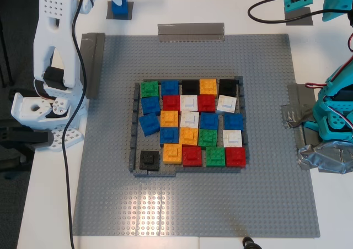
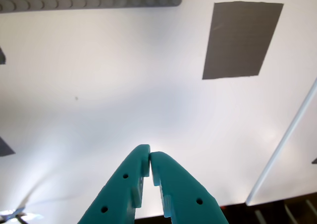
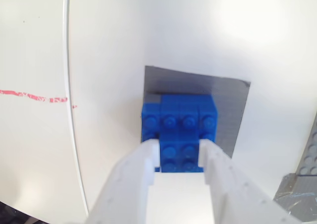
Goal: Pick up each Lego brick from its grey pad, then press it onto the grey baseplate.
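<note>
Because of needing one sure spot to grab from, keeps the blue brick [image 3: 179,120] on its small grey pad [image 3: 230,110], just off the grey baseplate [image 1: 193,205], past its far edge and near its corner at the exterior view's left. Makes the brick easy to find that way, most likely.

Reaches down over the brick with my second claw [image 3: 179,147], the white one. Opens only a little, about as wide as the raised bump in the middle of the brick. Has one white finger on each side of that bump, right up against it by the look of it. Cannot tell how hard the squeeze is. Not lifted yet: sits flat on the pad.

Hangs my first claw [image 2: 149,154], the teal one, off the baseplate too, past the same far edge but near the other corner, at the exterior view's right. Shut all the way, tips touching, holding nothing. Under it, only bare white table [image 2: 99,85] and another pad [image 2: 242,40] with no brick on it. Probably waits there to keep out of the way.

In the middle of the baseplate, many Lego bricks [image 1: 190,122] packed side by side inside a low dark frame [image 1: 134,128]. Pressed onto the studs so as not to slide, probably. Seems to leave some room in the frame on the exterior view's left side.
</note>
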Action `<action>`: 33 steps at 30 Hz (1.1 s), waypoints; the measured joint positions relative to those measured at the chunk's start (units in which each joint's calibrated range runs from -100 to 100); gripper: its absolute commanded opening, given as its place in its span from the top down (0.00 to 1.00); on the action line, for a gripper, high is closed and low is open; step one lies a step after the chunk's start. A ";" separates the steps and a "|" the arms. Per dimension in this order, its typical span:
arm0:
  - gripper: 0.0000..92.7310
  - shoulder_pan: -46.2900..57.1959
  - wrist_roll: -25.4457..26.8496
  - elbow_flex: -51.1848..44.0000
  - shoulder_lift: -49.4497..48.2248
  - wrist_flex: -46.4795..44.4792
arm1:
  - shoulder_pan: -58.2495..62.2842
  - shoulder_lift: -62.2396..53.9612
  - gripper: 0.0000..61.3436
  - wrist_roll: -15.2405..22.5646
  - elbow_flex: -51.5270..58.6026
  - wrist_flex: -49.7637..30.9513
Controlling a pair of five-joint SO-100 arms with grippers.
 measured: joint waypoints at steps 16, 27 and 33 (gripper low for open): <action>1.00 0.00 0.00 0.00 0.00 0.00 | 2.91 -4.92 1.00 -2.59 0.58 3.86; 1.00 0.00 0.00 0.00 0.00 0.00 | 10.27 -31.26 1.00 -3.62 22.24 13.27; 1.00 0.00 0.00 0.00 0.00 0.00 | 16.09 -44.04 1.00 -5.42 31.91 18.74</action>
